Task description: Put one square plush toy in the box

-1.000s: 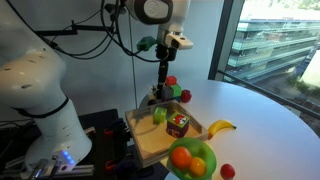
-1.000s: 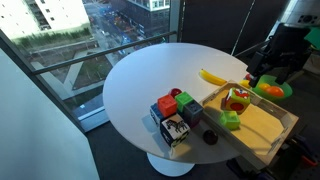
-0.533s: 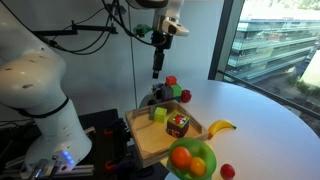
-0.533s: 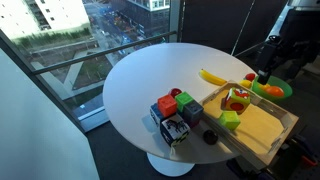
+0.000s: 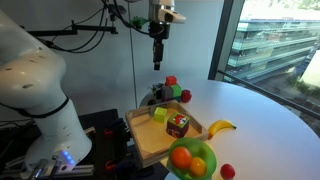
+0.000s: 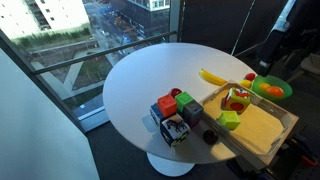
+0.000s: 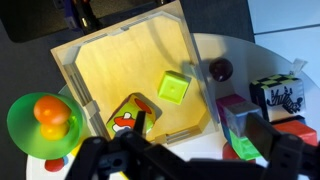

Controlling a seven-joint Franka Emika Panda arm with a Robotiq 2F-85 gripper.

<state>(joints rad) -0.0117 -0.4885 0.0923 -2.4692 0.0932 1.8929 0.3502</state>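
Wrist view is showing the square plush toy [image 7: 130,117] lying on the pale floor of the box [image 7: 110,70], in the part nearest the bowl [image 7: 18,120] and just beside a low rim; whether it is touching that rim cannot be told. Being close to a cube, it is offering no clear long axis, but its sides are sitting askew to the rims of the box rather than square with them. A green cube [image 7: 174,87] is resting on the same floor, near the toy but apart from it and closer to the middle. In an exterior view the toy [image 5: 178,124] is sitting toward the side of the box that is facing a banana [image 5: 220,127]. Outside the box, the bowl is holding an orange fruit [image 7: 50,110], a dark ball [image 7: 220,70] is lying just past one rim, and a cluster of coloured blocks [image 7: 240,108] is standing beside it. A red ball [image 5: 228,171] is lying on the white table [image 5: 270,115] near the bowl. The gripper [image 5: 157,64] is hanging high above the box, pointing straight down, well apart from the toy. Its blurred dark fingers [image 7: 272,148] are reaching across the bottom of the wrist view, spread wide with nothing between them.
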